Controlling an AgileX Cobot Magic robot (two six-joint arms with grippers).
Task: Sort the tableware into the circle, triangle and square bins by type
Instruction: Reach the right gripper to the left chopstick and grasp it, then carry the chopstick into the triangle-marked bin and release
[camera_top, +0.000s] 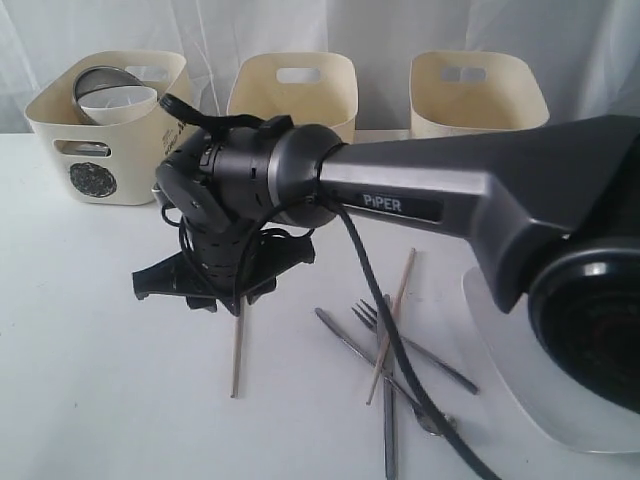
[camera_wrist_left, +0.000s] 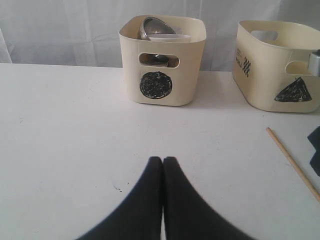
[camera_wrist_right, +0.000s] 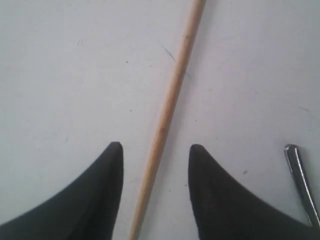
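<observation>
right gripper (camera_wrist_right: 155, 146) is low over the table (camera_wrist_right: 60, 75), fingers apart, one each side of a wooden chopstick (camera_wrist_right: 170, 100) lying flat. left gripper (camera_wrist_left: 162, 160): fingers together, empty, facing the circle bin (camera_wrist_left: 162, 85) at far left, which holds a steel bowl (camera_wrist_left: 155, 26) and white bowl (camera_top: 118, 100). second chopstick (camera_top: 392, 320) and fork (camera_top: 430, 362) lie to the right.

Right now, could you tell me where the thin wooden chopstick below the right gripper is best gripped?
Take the thin wooden chopstick by its shaft from straight above, pinching across its width: it lies flat on the table, straddled by the open right gripper.
</observation>
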